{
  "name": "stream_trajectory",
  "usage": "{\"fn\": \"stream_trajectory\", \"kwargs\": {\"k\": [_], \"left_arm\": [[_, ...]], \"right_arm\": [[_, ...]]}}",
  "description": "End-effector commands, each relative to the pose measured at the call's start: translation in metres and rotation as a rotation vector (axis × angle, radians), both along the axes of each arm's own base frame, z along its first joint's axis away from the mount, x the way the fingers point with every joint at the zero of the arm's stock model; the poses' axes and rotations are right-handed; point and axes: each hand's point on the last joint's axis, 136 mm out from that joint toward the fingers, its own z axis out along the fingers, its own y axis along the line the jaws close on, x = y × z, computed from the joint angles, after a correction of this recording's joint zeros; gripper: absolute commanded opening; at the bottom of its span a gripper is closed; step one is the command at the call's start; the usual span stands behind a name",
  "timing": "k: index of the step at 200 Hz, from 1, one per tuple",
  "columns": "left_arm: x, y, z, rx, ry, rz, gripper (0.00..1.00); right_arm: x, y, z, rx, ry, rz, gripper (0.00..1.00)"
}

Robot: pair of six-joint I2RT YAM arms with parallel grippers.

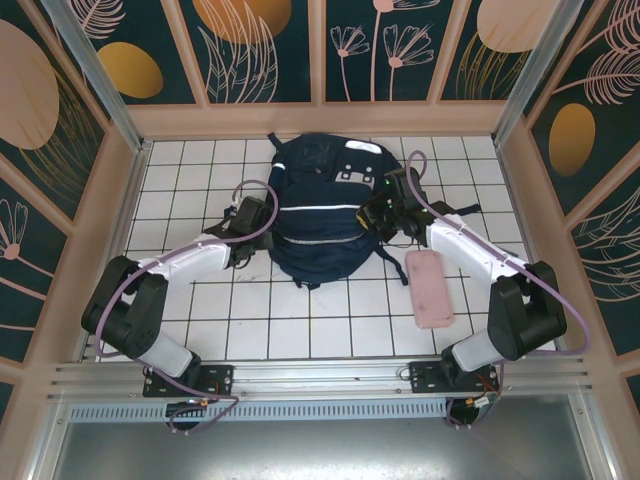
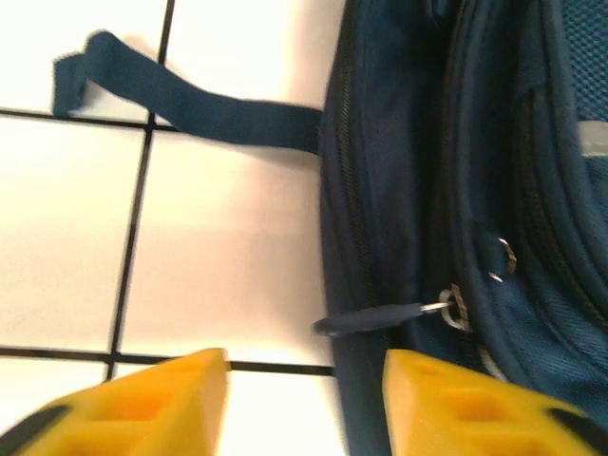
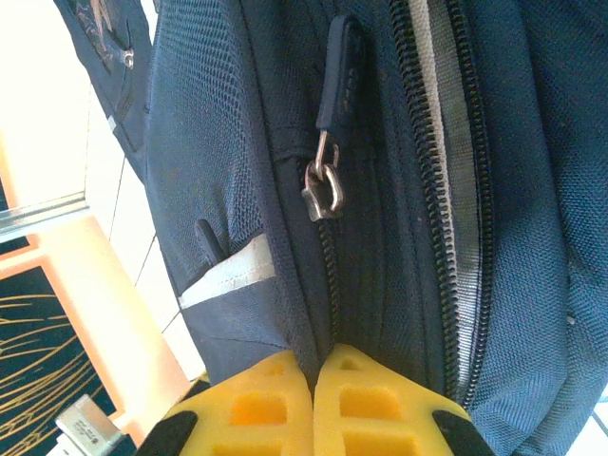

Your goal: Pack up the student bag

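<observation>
Left end effector [image 2: 304, 380] is held partly open, its yellow fingers [image 2: 142, 399] kept apart with nothing gripped between them. A zip pull [image 2: 370, 318] on the student bag [image 2: 427, 190] is seen just past the gap. The right end effector [image 3: 313, 366] is pressed shut against the bag's side, below a second zip pull [image 3: 340, 85]; whether cloth is pinched cannot be told. The bag is laid flat at the back middle of the white tiled tabletop [image 1: 300, 320], between both arms. A pink case [image 1: 430, 288] is laid near its right side.

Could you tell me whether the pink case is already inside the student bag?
No, the pink case lies flat on the white tiled table, outside the student bag and to its right.
</observation>
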Motion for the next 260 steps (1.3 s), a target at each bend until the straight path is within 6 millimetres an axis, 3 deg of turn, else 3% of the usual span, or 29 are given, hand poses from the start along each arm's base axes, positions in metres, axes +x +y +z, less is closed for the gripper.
{"fn": "stream_trajectory", "kwargs": {"k": [1, 9, 38, 64, 80, 100, 107, 110, 122, 144, 179, 206, 236, 239, 260], "left_arm": [[0.001, -0.009, 0.028, -0.064, -0.055, -0.037, 0.67], [-0.003, -0.013, 0.035, -0.080, -0.067, -0.079, 0.74], [-0.016, -0.029, 0.077, -0.141, -0.168, -0.251, 0.79], [-0.024, -0.061, 0.116, -0.225, -0.279, -0.462, 0.81], [-0.025, -0.083, 0.127, -0.241, -0.315, -0.604, 0.82], [-0.020, -0.108, 0.126, -0.177, -0.332, -0.732, 0.81], [-0.021, -0.117, 0.118, -0.144, -0.323, -0.787, 0.80], [-0.019, -0.124, 0.125, -0.137, -0.342, -0.812, 0.80], [-0.018, -0.141, 0.123, -0.087, -0.362, -0.912, 0.78], [-0.017, -0.160, 0.117, -0.022, -0.378, -1.075, 0.77], [-0.021, -0.174, 0.104, 0.029, -0.358, -1.254, 0.68], [-0.008, -0.172, 0.091, 0.104, -0.355, -1.253, 0.52], [-0.004, -0.173, 0.086, 0.133, -0.339, -1.273, 0.52], [-0.001, -0.173, 0.076, 0.139, -0.316, -1.270, 0.51], [0.011, -0.170, 0.073, 0.189, -0.326, -1.236, 0.37]], "right_arm": [[0.015, -0.008, 0.038, -0.019, -0.144, -0.002, 0.05], [0.014, -0.008, 0.040, -0.021, -0.159, 0.009, 0.05], [0.017, 0.002, 0.056, 0.025, -0.228, 0.059, 0.04], [0.022, 0.011, 0.069, 0.050, -0.264, 0.102, 0.03], [0.024, 0.014, 0.072, 0.059, -0.268, 0.112, 0.03], [0.024, 0.017, 0.074, 0.073, -0.265, 0.124, 0.03], [0.023, 0.018, 0.073, 0.076, -0.259, 0.127, 0.03], [0.023, 0.017, 0.073, 0.076, -0.259, 0.126, 0.03], [0.024, 0.018, 0.072, 0.082, -0.253, 0.128, 0.02], [0.024, 0.020, 0.075, 0.090, -0.251, 0.138, 0.03], [0.024, 0.020, 0.075, 0.090, -0.247, 0.141, 0.03], [0.023, 0.019, 0.076, 0.089, -0.249, 0.141, 0.02], [0.023, 0.019, 0.077, 0.087, -0.250, 0.143, 0.02], [0.023, 0.019, 0.078, 0.087, -0.251, 0.143, 0.02], [0.022, 0.019, 0.078, 0.086, -0.251, 0.146, 0.02]]}}
